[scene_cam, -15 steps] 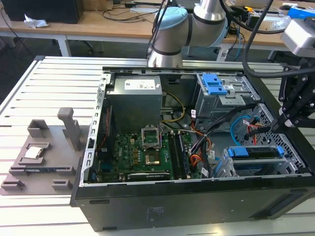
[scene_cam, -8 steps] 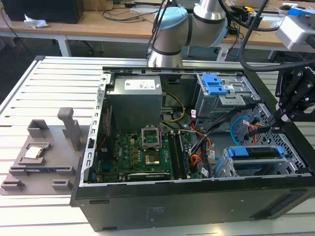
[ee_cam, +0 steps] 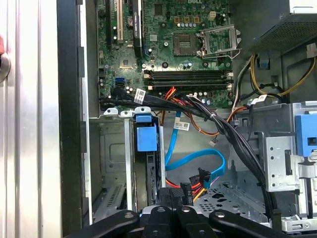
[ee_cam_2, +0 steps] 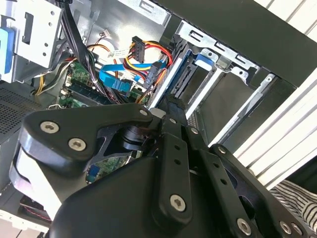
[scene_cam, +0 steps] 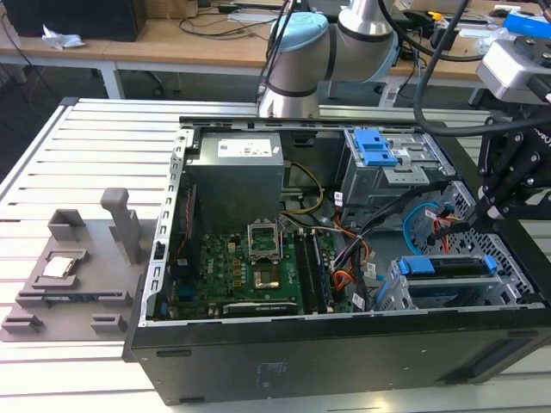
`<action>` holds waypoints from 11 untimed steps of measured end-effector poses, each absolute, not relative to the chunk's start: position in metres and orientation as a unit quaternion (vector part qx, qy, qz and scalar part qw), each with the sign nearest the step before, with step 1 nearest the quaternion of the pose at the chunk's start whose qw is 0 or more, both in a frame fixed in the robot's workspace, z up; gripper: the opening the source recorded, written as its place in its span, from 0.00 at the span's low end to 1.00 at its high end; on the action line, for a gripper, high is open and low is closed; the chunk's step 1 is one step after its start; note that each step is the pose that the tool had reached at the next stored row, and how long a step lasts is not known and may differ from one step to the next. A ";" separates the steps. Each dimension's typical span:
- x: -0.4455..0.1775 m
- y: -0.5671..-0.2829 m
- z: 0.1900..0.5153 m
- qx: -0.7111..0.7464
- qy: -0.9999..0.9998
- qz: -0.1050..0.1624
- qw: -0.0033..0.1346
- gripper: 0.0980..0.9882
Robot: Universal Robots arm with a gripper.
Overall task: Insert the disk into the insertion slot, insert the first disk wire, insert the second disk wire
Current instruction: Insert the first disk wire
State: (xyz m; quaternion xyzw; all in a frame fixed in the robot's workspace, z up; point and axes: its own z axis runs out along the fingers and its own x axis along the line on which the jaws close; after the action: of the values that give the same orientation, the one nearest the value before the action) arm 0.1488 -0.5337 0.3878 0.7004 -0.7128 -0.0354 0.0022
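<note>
Slatted metal desk (scene_cam: 86, 138) carries an open computer case (scene_cam: 301, 361). Nearest, just inside the case's near wall, sits the insertion slot (scene_cam: 392, 297). The disk (scene_cam: 448, 267) lies inside it with its blue handle showing, so that step looks done. Just behind the slot, the first disk wire (scene_cam: 448, 225) and the looping second disk wire (scene_cam: 417, 215) appear loose, seemingly not yet plugged in. Over them, beyond the slot, hangs the tool (scene_cam: 486, 206); it is closed. Farther behind the slot stands the arm (scene_cam: 301, 52).

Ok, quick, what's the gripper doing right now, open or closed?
Gripper: closed; it is close to the disk sitting in the insertion slot.
</note>
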 end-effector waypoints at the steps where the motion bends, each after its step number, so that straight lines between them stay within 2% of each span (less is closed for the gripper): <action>1: 0.149 -0.534 0.388 0.700 -0.713 -0.036 0.002 0.01; 4: 0.149 -0.534 0.388 0.700 -0.713 -0.036 0.002 0.02; 7: 0.149 -0.534 0.388 0.700 -0.713 -0.035 0.002 0.22; 8: 0.149 -0.534 0.388 0.700 -0.713 -0.035 0.002 0.22; 9: 0.149 -0.534 0.388 0.700 -0.713 -0.036 0.002 0.30; 11: 0.149 -0.534 0.387 0.700 -0.713 -0.036 0.002 0.30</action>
State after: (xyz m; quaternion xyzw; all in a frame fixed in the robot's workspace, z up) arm 0.1488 -0.5336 0.3874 0.7004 -0.7128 -0.0356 0.0020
